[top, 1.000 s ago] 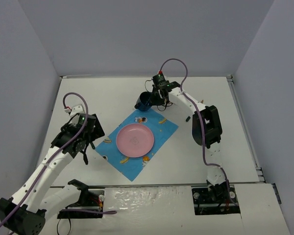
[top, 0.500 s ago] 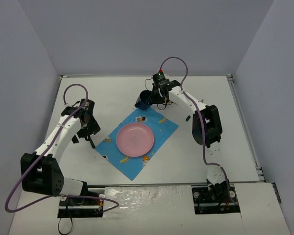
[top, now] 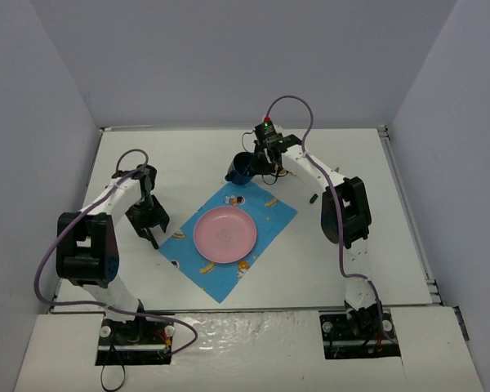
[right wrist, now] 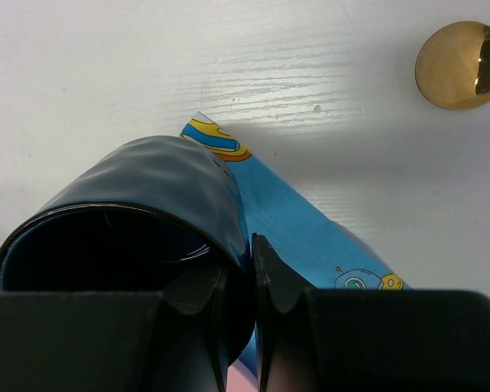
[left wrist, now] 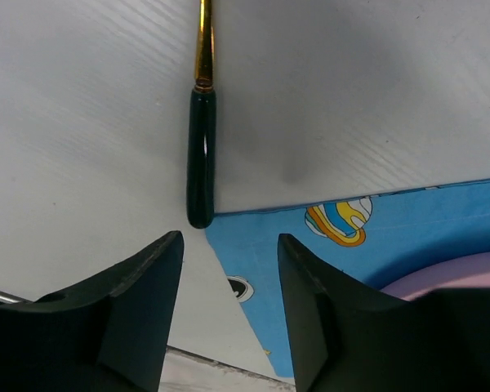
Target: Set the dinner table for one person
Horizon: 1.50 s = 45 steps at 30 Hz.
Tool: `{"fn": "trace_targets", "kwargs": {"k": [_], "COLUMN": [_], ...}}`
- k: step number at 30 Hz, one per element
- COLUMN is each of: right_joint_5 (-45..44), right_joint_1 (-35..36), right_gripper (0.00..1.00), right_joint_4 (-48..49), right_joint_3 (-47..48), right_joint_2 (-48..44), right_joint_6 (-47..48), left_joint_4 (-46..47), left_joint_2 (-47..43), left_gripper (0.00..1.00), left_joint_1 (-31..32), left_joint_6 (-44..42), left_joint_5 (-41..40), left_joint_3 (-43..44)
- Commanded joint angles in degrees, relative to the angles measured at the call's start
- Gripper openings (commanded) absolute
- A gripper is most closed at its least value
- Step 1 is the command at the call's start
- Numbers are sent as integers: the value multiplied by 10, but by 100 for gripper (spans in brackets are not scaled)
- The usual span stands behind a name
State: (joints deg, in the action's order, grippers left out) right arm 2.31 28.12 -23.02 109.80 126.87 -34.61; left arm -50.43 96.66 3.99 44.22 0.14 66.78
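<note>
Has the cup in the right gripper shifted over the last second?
No. The dark blue cup stays just off the far corner of the blue mat, same as before, pinched by the right gripper.

Plain pale grey walls (top: 229, 57) around

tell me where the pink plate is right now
In the top view the pink plate lies in the middle of the blue mat, with the left gripper just off the mat to its left.

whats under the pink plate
The blue patterned mat lies under the pink plate. The mat's middle is covered, so its print there cannot be seen.
</note>
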Motion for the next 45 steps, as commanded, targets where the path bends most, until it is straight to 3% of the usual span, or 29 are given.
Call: {"fn": "trace_targets", "kwargs": {"k": [1, 3, 8, 13, 17, 20, 24, 26, 28, 36, 45], "right_joint_5": [1, 2, 7, 17, 14, 13, 12, 13, 13, 8, -13], "right_joint_1": [-4, -4, -3, -3, -5, -6, -8, -9, -10, -12, -16], "right_gripper": [0, 0, 0, 0, 0, 0, 0, 0, 0, 0, 0], "right_joint_4": [28, 28, 28, 28, 27, 27, 26, 27, 27, 26, -61], "right_joint_3": [21, 20, 20, 17, 21, 24, 24, 24, 23, 23, 131], "right_joint_2": [-58, -56, -52, -54, -62, -65, -65, -64, -60, -47, 12], "right_joint_6": [2, 4, 9, 9, 10, 10, 10, 9, 10, 16, 30], "left_joint_4": [11, 10, -2, 14, 52, 63, 66, 67, 69, 70, 2], "left_joint_2": [-2, -6, -24, -13, 20, 47, 63, 68, 69, 18, -186], "left_gripper": [43, 46, 68, 68, 54, 33, 29, 10, 0, 0, 0], "left_joint_1": [-4, -4, -5, -7, -24, -26, -26, -27, -28, -29, -13], "left_joint_6": [16, 20, 35, 37, 37, 35, 28, 26, 25, 35, 77], "left_joint_5": [24, 16, -26, -41, -14, -7, -8, -8, -6, -2, -1], "left_joint_3": [0, -8, -21, -34, -59, -61, -57, -57, -59, -83, -85]}}
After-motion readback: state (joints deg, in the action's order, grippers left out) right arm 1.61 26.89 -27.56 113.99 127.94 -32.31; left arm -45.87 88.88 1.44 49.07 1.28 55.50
